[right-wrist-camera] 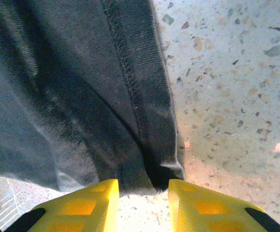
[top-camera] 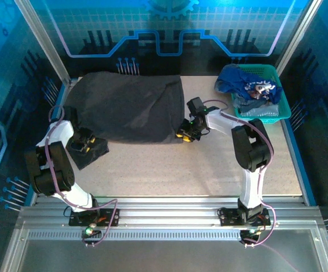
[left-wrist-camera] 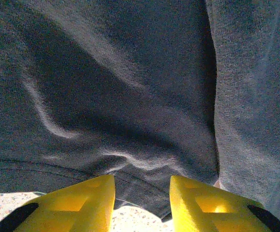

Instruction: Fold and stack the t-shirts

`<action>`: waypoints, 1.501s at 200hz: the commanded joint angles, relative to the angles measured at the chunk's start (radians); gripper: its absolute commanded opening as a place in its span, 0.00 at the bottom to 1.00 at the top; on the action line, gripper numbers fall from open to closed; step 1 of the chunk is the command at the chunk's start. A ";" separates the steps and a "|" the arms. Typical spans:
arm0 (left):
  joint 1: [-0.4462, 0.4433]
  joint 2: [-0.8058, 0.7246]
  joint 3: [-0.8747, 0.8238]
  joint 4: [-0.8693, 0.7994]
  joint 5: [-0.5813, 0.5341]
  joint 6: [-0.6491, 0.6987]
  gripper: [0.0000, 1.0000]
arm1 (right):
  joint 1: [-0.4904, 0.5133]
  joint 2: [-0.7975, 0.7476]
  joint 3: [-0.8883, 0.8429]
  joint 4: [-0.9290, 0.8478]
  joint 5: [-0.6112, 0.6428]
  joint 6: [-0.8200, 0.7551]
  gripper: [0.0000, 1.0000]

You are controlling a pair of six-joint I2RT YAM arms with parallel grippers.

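The soft, limp shirt (top-camera: 127,107) is lying by the table's (top-camera: 180,170) far edge. The left gripper (left-wrist-camera: 142,203) and right gripper (right-wrist-camera: 143,198) are straddling its near corners, probably the best holds. Whether they are clamping, I cannot tell.

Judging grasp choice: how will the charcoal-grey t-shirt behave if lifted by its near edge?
Probably floppy: the charcoal-grey t-shirt lies wrinkled and draped. Lifted, it would likely sag between the left gripper and right gripper. Its thin hem may slip.

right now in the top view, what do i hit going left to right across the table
left arm → grey shirt → right jaws → basket
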 commanded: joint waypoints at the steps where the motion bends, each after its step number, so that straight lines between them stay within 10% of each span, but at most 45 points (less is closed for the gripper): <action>1: 0.007 0.007 -0.014 0.004 -0.017 0.023 0.35 | 0.007 0.037 0.038 -0.036 -0.004 -0.006 0.32; 102: 0.008 0.011 -0.045 0.019 -0.015 0.025 0.31 | 0.037 0.001 0.036 -0.071 0.039 0.001 0.00; 300: -0.064 -0.157 -0.156 -0.119 0.021 0.008 0.36 | -0.077 -0.473 -0.502 -0.152 0.242 -0.087 0.00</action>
